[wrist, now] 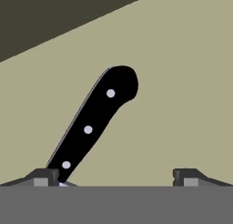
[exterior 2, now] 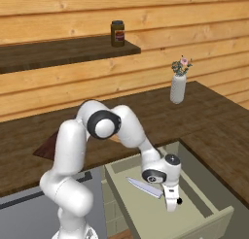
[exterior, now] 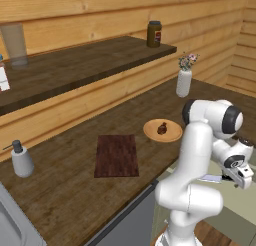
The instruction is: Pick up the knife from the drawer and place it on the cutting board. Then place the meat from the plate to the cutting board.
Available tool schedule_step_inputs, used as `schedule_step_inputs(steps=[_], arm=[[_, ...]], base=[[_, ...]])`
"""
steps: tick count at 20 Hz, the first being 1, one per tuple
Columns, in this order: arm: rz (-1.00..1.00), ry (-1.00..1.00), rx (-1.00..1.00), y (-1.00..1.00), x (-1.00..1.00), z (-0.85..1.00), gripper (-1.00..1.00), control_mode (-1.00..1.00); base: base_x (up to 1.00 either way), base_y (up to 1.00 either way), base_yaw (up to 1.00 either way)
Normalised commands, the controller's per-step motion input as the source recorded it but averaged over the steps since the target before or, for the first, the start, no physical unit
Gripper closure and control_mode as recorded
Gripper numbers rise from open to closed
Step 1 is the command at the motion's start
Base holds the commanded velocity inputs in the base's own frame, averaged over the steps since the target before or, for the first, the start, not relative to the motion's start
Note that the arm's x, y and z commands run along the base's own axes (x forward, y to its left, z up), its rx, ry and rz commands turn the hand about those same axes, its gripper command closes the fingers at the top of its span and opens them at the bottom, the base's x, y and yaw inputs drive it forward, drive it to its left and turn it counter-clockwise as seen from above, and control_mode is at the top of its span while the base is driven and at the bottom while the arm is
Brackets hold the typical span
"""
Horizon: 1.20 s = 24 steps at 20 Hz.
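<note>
One knife (exterior 2: 144, 186) lies flat on the light floor of the open drawer (exterior 2: 146, 216), blade toward the cabinet and black handle toward the drawer's front. The gripper (exterior 2: 171, 204) hangs low inside the drawer just over the handle, jaws spread wide and holding nothing; in the hand view the handle (wrist: 93, 123), with three pale rivets, runs up from beside the left fingertip (wrist: 43, 176). On the dark wooden surface (exterior: 65, 200) sit one board (exterior: 116, 155) and, just beside it, one plate (exterior: 163, 130) carrying one lump of meat (exterior: 162, 128). One vase (exterior: 183, 82) of flowers stands behind the plate, one soap dispenser (exterior: 21, 160) to the left. One jar (exterior: 154, 34) and one glass (exterior: 14, 44) sit on the shelf (exterior: 75, 67).
</note>
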Motion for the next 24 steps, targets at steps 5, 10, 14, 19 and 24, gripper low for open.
schedule_step_inputs(steps=[5,10,14,19,24], arm=[[-0.15,0.03,0.0,0.09,0.4,0.0,-1.0,-1.0],[-0.09,0.0,0.0,0.0,0.06,-0.23,-1.0,-1.0],[-0.04,0.0,0.0,0.0,0.0,-0.48,-1.0,-1.0],[-0.01,0.0,0.0,-0.07,0.04,-0.46,-1.0,-1.0],[0.0,0.0,0.0,-0.22,0.15,-0.42,-1.0,-1.0]], base=[[0.0,0.0,0.0],[0.0,0.0,0.0],[0.0,0.0,0.0],[0.0,0.0,0.0],[0.0,0.0,0.0]])
